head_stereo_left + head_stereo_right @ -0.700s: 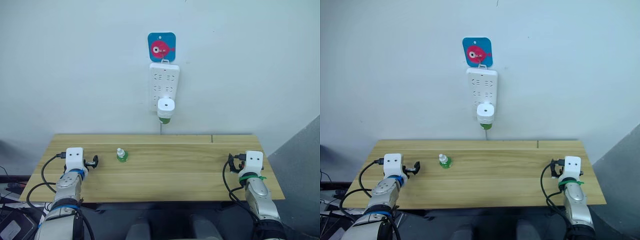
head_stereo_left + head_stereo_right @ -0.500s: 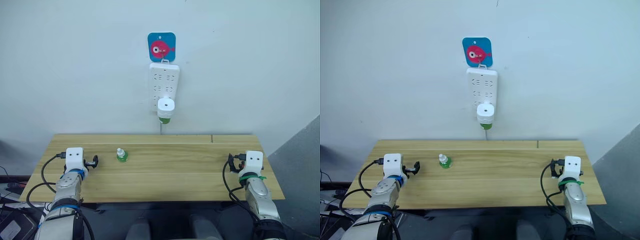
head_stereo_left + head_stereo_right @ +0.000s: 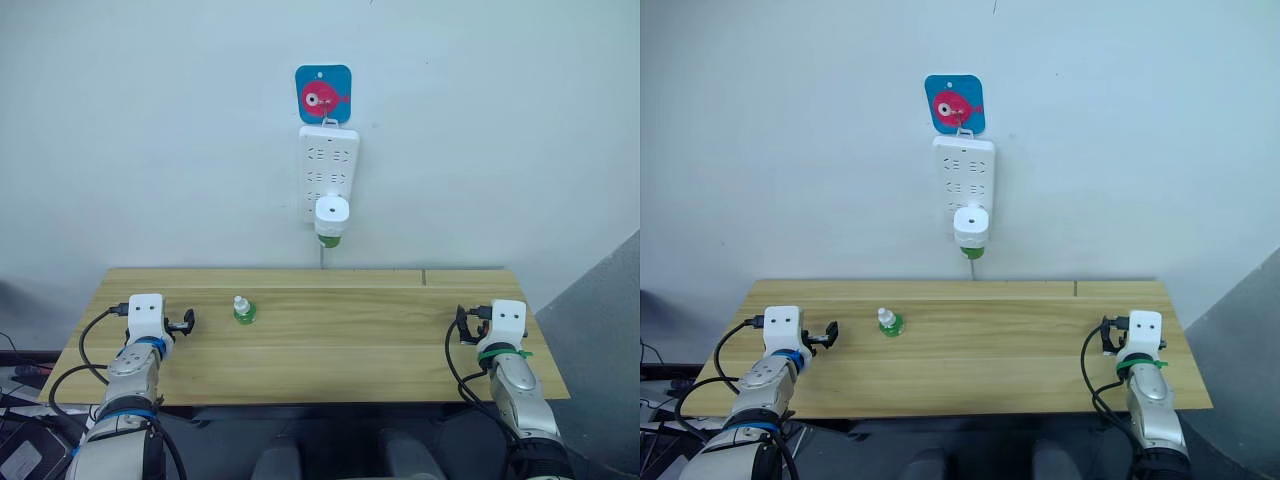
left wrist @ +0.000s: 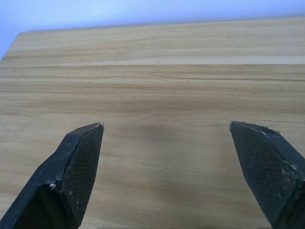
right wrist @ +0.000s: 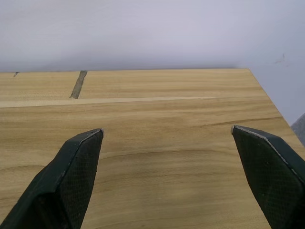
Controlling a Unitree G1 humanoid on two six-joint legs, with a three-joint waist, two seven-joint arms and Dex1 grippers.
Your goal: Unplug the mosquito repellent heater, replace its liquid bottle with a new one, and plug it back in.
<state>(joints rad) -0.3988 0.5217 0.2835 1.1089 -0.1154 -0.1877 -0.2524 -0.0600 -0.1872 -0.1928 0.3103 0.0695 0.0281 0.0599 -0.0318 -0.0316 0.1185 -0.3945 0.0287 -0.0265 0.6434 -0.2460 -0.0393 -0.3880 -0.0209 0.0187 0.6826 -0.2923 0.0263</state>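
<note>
On the wall above the bench (image 3: 330,350), a white power strip (image 3: 328,170) hangs beneath a blue square tag (image 3: 323,94) bearing a pink fish emblem; no legible writing. Plugged into the strip's lowest socket: the mosquito repellent heater (image 3: 331,215), its liquid bottle (image 3: 330,240) showing green underneath. Standing upright on the bench, left of centre: the new one (image 3: 243,310), white cap on. Left pincer (image 4: 166,126) released, fingers wide apart over bare wood at the bench's left end. Right pincer (image 5: 167,129) likewise released, at the right end; its wrist view shows a dark seam (image 5: 78,84) between boards.
</note>
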